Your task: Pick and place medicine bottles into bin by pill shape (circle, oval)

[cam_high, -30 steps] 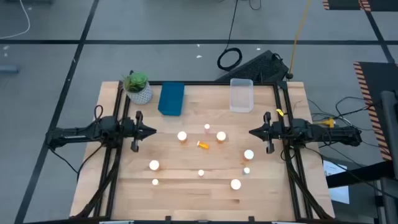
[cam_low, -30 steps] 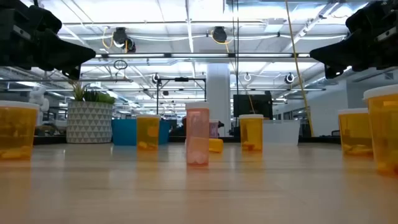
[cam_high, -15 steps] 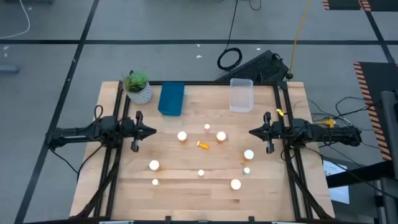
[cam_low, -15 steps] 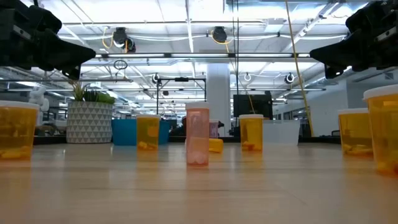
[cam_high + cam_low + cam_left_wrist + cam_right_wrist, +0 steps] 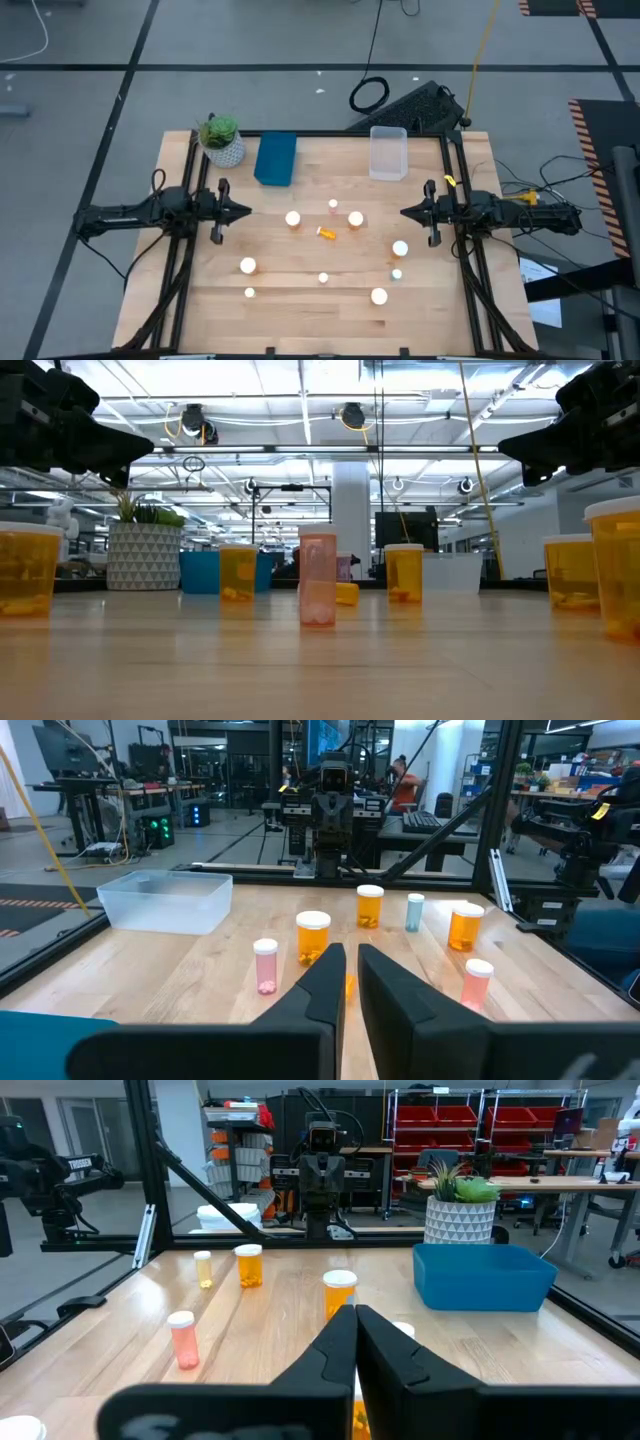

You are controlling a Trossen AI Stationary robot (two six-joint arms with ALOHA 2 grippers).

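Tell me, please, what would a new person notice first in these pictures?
First, the white-capped medicine bottles scattered over the middle of the wooden table, one lying on its side. Then the blue bin and the clear bin at the far edge.

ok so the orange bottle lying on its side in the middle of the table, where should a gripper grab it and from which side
Probably from straight above. The tipped orange bottle lies flat on the table, so its cap is not on top. Close the fingers across the middle of its round body, at right angles to its length. Neighbouring upright bottles stand clear of it.
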